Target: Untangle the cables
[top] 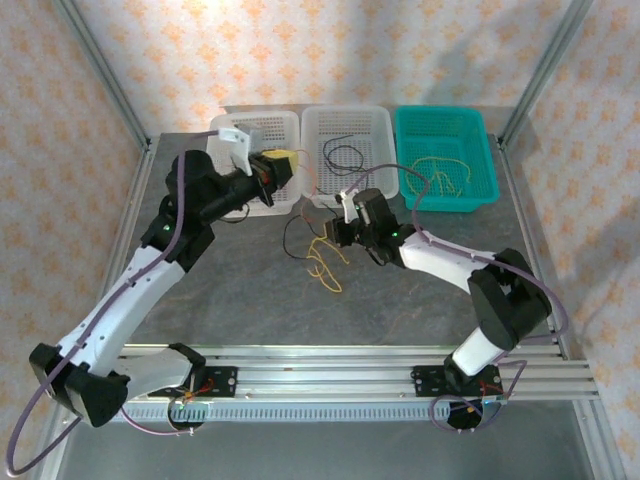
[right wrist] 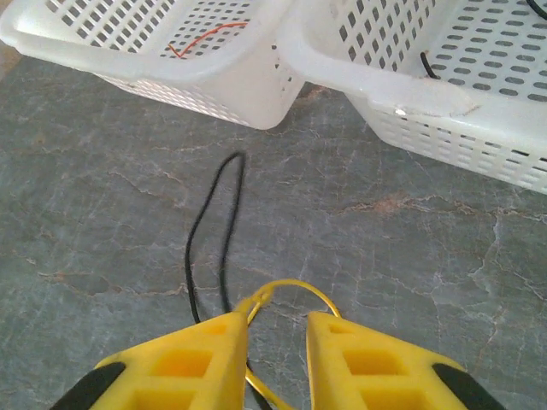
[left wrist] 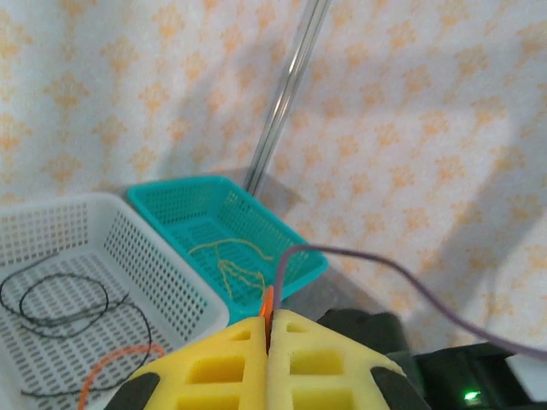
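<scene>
**1. Cables.** The cables are thin curly strands in 3 colours. On the table [top: 250, 300], a black cable [right wrist: 214, 224] lies flat in a long narrow loop. A yellow cable [right wrist: 295, 289] crosses it just in front of the baskets. A second black strand [top: 345, 153] is coiled in the middle white basket [top: 345, 110], and loose yellow strands [top: 440, 170] lie in the teal basket [top: 440, 110]. A short reddish strand [right wrist: 205, 38] rests on the floor of the left white basket [right wrist: 128, 64].

**2. Position relative to the grippers.** The yellow cable arches in a small loop between the fingers of the right gripper [right wrist: 278, 320]. It touches the inner tip of the finger on the left of the wrist view. The black loop stretches away on the table just ahead of those tips. A reddish-brown cable [left wrist: 267, 301] stands up from the tips of the left gripper [left wrist: 267, 323].

**3. Grippers.** The right gripper sits low over the table with its fingers apart by a moderate gap, clamped on nothing. In the top view, the left gripper is raised over the right side of the left white basket. Its 2 fingers are pressed together with the reddish-brown cable pinched between them. An orange-red curve shows lower in the left wrist view against the middle white basket. It cannot be told whether this is the same cable.
</scene>
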### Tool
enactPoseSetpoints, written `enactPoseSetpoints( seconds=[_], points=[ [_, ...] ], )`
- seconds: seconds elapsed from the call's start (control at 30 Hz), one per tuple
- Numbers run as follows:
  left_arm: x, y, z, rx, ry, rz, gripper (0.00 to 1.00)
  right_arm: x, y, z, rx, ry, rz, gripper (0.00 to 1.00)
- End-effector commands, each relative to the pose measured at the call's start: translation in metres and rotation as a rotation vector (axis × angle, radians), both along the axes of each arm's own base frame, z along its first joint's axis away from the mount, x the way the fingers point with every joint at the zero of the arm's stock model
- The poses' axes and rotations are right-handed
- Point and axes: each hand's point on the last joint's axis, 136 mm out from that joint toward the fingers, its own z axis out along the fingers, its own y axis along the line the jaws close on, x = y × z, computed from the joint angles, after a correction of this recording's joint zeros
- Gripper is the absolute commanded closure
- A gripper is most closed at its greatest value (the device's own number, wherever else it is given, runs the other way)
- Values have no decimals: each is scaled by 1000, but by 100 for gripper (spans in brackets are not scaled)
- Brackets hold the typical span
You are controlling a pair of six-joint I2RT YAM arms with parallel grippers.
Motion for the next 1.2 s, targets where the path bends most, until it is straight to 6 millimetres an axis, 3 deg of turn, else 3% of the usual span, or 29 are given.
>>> enactPoseSetpoints(
  seconds=[0.0, 0.43, 0.6, 0.8, 0.93, 1.1, 1.17],
  points=[
    [-6, 16, 29, -33, -49, 53, 100, 7, -2, 3, 21, -27, -37, 81],
    [-31, 48, 98, -91, -181, 156, 100, 2, -5, -16, 6, 12, -31, 98],
    [-31, 60, 112, -57, -211, 233, 100, -2, -6, -20, 12, 22, -28, 100],
    [-5, 81, 94, -8, -139, 397, 100, -12, -8, -5, 19, 18, 1, 100],
    [18, 94, 72, 15, -63, 503, 100, -28, -21, 0, -10, 28, 5, 96],
    [49, 106, 36, 35, 39, 588, 100, -37, -49, 4, -76, 7, -78, 62],
    [62, 111, 22, 34, 76, 605, 100, -36, -58, 10, -100, -12, -114, 55]
  ],
)
